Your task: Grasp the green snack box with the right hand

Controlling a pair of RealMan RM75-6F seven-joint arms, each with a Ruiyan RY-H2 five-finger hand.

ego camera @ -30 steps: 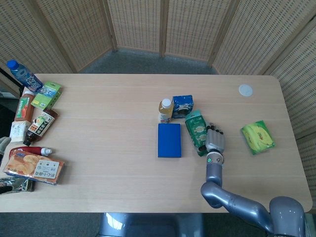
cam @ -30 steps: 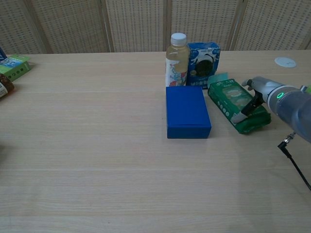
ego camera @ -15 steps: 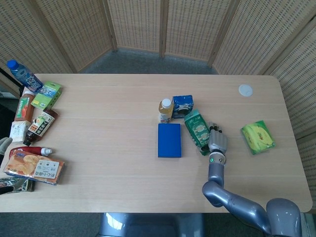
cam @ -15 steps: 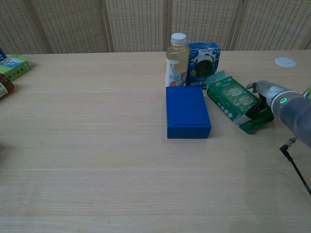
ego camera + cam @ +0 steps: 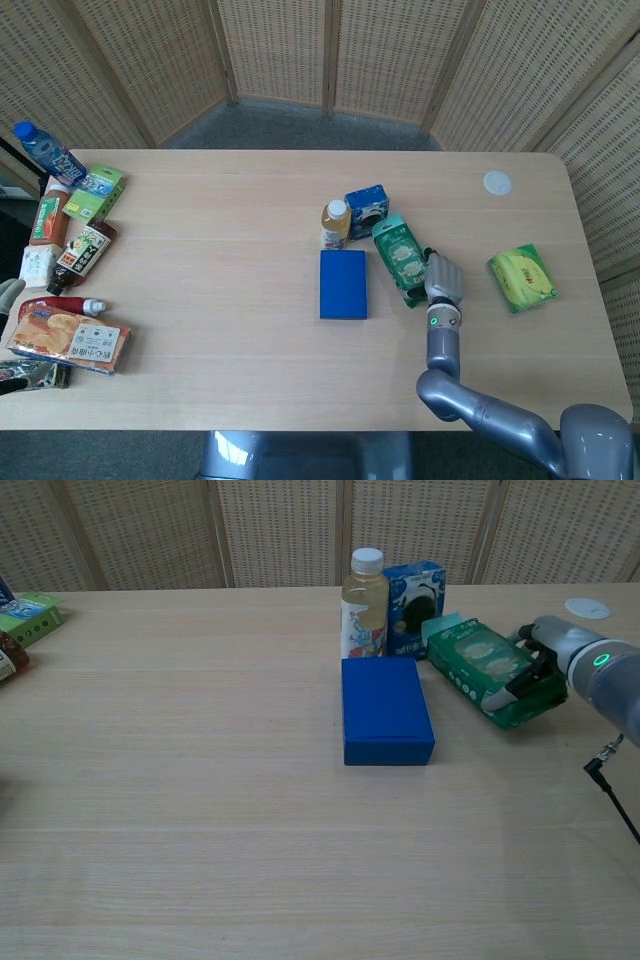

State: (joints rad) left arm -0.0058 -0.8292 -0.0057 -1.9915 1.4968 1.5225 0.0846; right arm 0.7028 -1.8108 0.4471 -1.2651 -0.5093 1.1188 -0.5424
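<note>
Your right hand (image 5: 548,667) clasps the green snack box (image 5: 483,668)'s near end; its far end may topple the blue carton (image 5: 415,595).

Mid-table cluster, as you face it: bottle (image 5: 335,222) and carton (image 5: 367,211) side by side at the back, carton right of bottle. Flat box (image 5: 343,284) lies just in front of the bottle. Snack box (image 5: 401,257) sits right of the flat box, its far end up against the carton. Your right hand (image 5: 443,280) is against its right side. Pouch (image 5: 522,277) well apart to the right; disc (image 5: 497,182) behind that. Table's (image 5: 220,250) left edge: packets and bottles (image 5: 70,262) crowded together.
</note>
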